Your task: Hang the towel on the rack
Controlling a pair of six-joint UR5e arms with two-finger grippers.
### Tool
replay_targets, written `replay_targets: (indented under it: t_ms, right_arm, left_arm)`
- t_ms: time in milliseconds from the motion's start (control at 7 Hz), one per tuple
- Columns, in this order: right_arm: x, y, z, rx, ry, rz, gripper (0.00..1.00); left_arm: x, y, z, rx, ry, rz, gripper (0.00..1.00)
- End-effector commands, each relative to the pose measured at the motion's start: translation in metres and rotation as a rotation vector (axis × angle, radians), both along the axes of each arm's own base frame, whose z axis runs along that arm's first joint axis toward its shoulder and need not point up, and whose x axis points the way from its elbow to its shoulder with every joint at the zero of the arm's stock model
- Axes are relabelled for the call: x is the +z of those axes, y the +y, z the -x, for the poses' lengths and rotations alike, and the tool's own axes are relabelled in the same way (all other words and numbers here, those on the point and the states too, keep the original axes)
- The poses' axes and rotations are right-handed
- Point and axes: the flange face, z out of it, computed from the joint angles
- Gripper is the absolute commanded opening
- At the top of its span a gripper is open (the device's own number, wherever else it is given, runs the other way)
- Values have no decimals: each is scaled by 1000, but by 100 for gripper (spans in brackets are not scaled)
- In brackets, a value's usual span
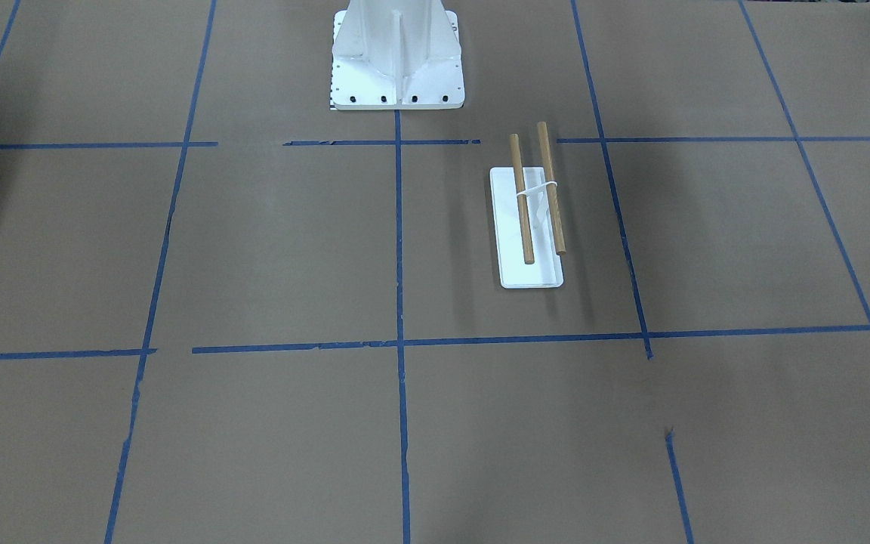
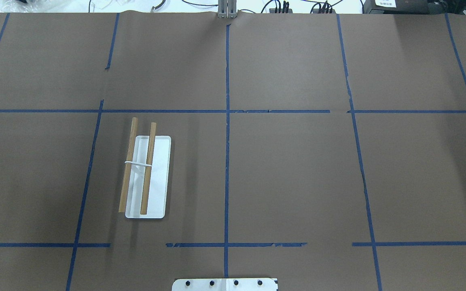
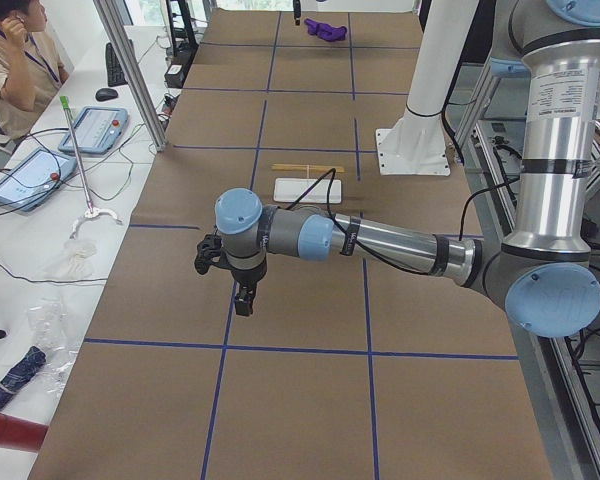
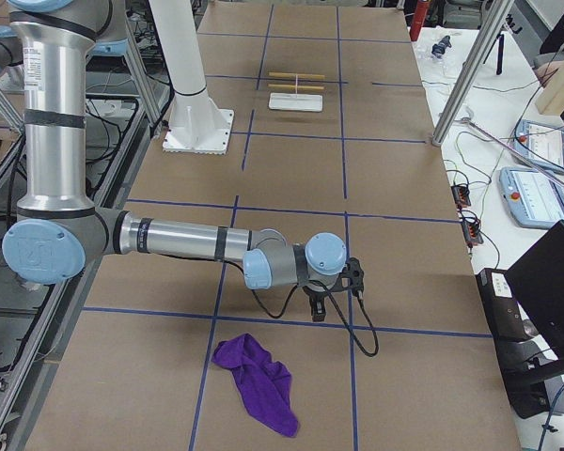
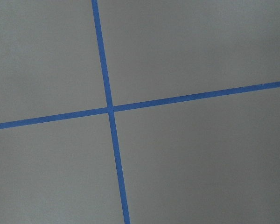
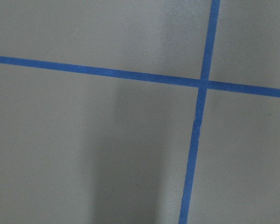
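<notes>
Shows a wide brown paper-covered table (image 2: pixel 297 182) gridded with blue tape. Finds the tall white bolted metal pedestal (image 1: pixel 396 60) at 12 o'clock in the front view. Places the left gripper (image 3: pixel 244 298) and right gripper (image 4: pixel 317 308) over taped paper at opposite table ends; cannot tell whether either pincer is released or clenched. Locates the crumpled deep-purple cloth towel (image 4: pixel 258 381) lying at 7 o'clock of the right gripper, apart from it. Puts the small white-based rack (image 2: pixel 146 178) with two wooden dowels at 9 o'clock of the overhead centre, well apart from the towel.

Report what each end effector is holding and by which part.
Nothing is held. The towel lies on the table beside the right end effector, untouched; the left end effector hangs empty.
</notes>
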Motion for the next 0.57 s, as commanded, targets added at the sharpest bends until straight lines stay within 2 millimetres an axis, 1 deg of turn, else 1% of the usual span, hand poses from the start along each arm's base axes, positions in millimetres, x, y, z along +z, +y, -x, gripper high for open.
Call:
replay_targets:
  t_ms: [0,143,286,429]
  right_arm:
    - [-3,-3,1,-1,0,-8,100]
    - [-9,-6,1,-1,-3,-19,100]
    - [-27,-24,4,1,-6,-54,100]
    - [-23,-24,3,-4,-2,-56,100]
  left_arm:
    - [3,5,0,7,-5,-11,100]
    - [2,4,0,6,-6,-12,100]
    - [9,5,0,8,-9,2,100]
    - [5,6,1,6,-7,-7,100]
